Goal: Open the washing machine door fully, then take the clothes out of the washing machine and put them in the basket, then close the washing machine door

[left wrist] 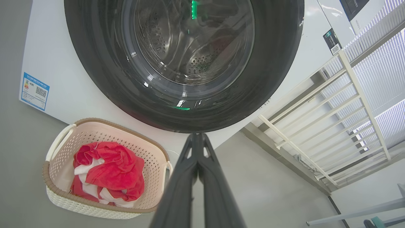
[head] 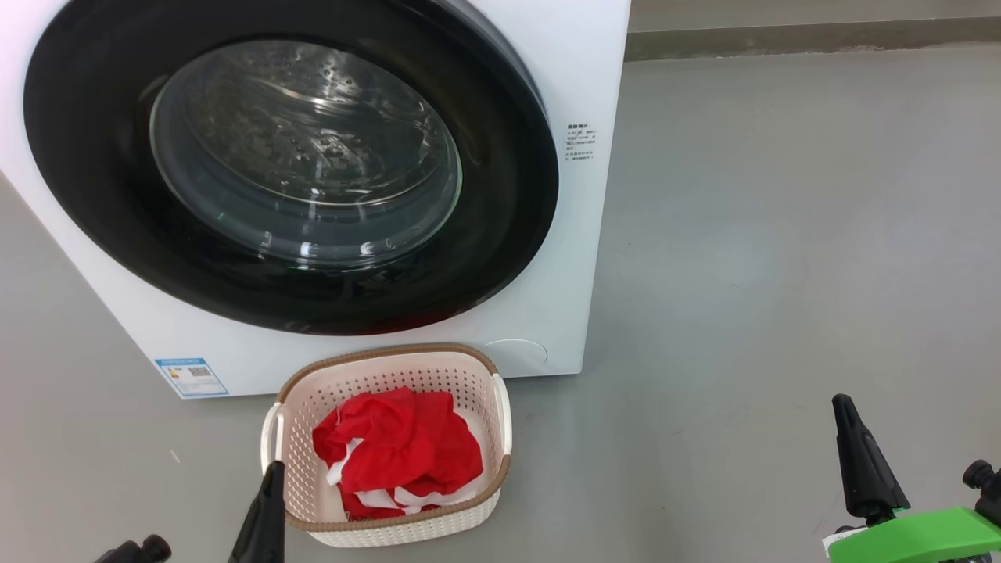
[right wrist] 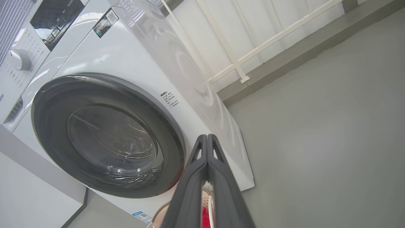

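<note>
- Grippers, nearest the cameras: the left gripper (left wrist: 196, 139) has its two dark fingers pressed together with nothing between them. It hovers over the floor (head: 782, 234) just beside the basket. The right gripper (right wrist: 207, 139) is also pinched closed and empty, off to the right and well apart from the washer.
- Basket (head: 391, 350): a cream perforated tub with a brown rim. It sits on the grey floor just in front of the washer, below the door.
- Clothes (head: 399, 450): a crumpled red heap with white trim, lying inside the basket below its rim.
- Door (head: 305, 156): a wide glossy black ring around a bulging glass bowl. It lies flush against the white front of the washer (head: 579, 78) and looks closed.
- Drum, seen through the glass: perforated steel, with no red cloth that can be made out.
- Progress, as a judgement: unloading and closing both look done, and neither gripper is at work on anything. The pictures cannot show whether the door latch has caught, so at most that check may be left.
</note>
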Motion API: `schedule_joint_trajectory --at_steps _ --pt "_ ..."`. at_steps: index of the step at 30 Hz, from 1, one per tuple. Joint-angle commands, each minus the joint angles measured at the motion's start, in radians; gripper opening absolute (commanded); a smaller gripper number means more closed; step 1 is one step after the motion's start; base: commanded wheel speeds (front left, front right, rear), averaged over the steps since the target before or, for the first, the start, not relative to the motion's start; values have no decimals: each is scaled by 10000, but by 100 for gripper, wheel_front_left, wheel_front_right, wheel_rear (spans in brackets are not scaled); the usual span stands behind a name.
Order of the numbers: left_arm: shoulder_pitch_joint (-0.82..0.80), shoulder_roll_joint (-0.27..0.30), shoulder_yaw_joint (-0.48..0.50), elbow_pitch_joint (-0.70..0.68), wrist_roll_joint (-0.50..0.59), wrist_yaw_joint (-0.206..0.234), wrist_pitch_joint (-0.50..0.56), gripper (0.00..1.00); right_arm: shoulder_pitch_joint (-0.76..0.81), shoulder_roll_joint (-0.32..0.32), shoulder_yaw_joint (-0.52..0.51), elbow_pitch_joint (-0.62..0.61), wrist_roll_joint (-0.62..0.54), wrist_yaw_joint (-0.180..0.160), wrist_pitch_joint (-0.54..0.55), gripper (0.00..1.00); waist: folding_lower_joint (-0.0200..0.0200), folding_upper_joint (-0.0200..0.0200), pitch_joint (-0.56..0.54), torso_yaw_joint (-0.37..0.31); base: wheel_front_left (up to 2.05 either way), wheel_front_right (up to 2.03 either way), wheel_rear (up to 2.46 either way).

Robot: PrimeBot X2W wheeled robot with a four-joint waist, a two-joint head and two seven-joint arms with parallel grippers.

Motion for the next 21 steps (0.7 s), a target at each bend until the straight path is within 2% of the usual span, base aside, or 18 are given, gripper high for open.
schedule_joint_trajectory --at_steps 1,21 --pt "-503 145 240 -176 -294 -113 49 0 -530 -198 95 -171 369 -18 95 0 -1 0 2 3 0 0 0" --pt "-804 164 509 186 -2445 -270 585 0 -935 -258 119 264 2696 -24 640 0 -1 0 21 36 0 0 0"
